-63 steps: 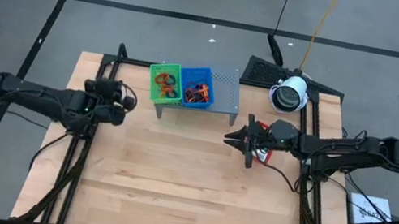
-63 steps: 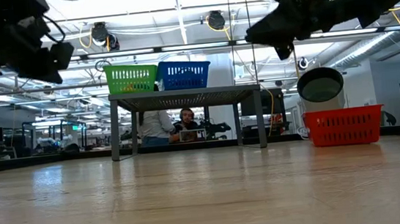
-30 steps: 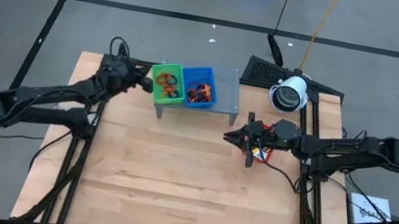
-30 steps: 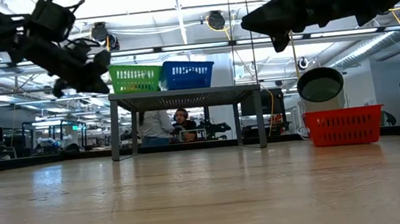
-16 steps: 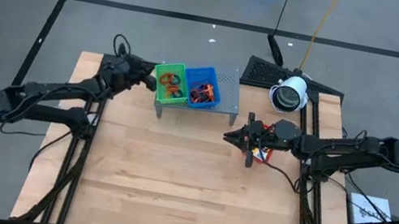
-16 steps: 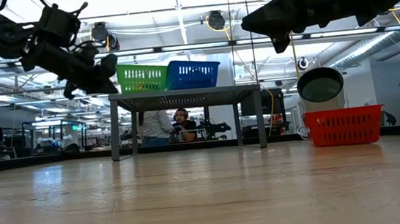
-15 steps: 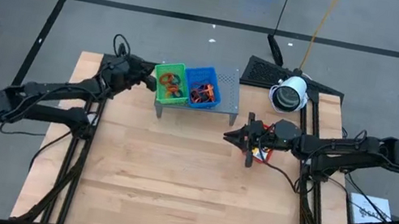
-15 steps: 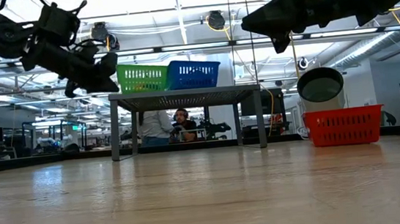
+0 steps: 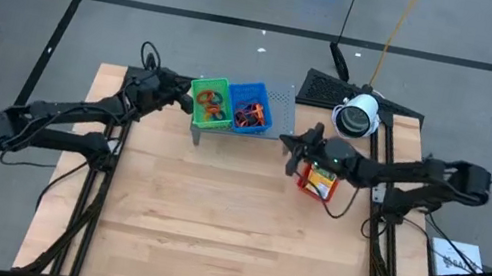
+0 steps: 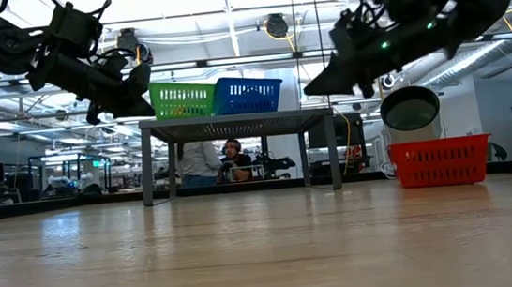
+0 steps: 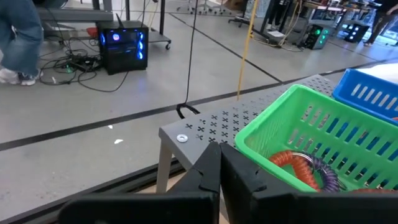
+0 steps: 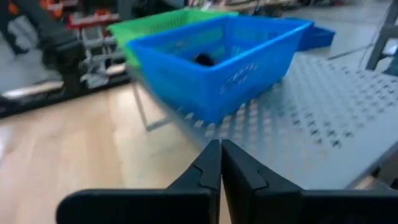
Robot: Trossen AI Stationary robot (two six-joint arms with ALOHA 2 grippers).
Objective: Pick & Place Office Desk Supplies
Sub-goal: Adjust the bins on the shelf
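On the grey perforated shelf (image 9: 280,98) at the table's far side stand a green tray (image 9: 209,103) with orange rubber bands (image 11: 292,162) and a purple ring (image 11: 320,171), and a blue tray (image 9: 248,114) with orange pieces and a dark clip (image 12: 202,59). My left gripper (image 9: 183,98) is shut at the green tray's left end. My right gripper (image 9: 287,143) is shut and hangs just above the shelf's right part, clear of it, pointing at the blue tray (image 12: 217,62). A red tray (image 9: 317,183) with a yellow packet rests on the table under my right arm. My left gripper lies with its shut fingertips (image 10: 144,101) against the green tray's left end wall (image 11: 244,142), near a corner. The fingers come nearly level from the table's left. The tray stands flat on the shelf, its right end against the blue tray.
A round white-and-black device (image 9: 357,115) stands at the far right beside the shelf. The wooden table top (image 9: 211,223) in front of the shelf is bare. Beyond the table a person (image 10: 235,155) sits at a desk.
My left gripper has pushed toward the table's right, and the green and blue trays have slid a little to the right along the shelf. My right gripper has swung from above the red tray toward the shelf's right end, sinking a little; the red tray now shows.
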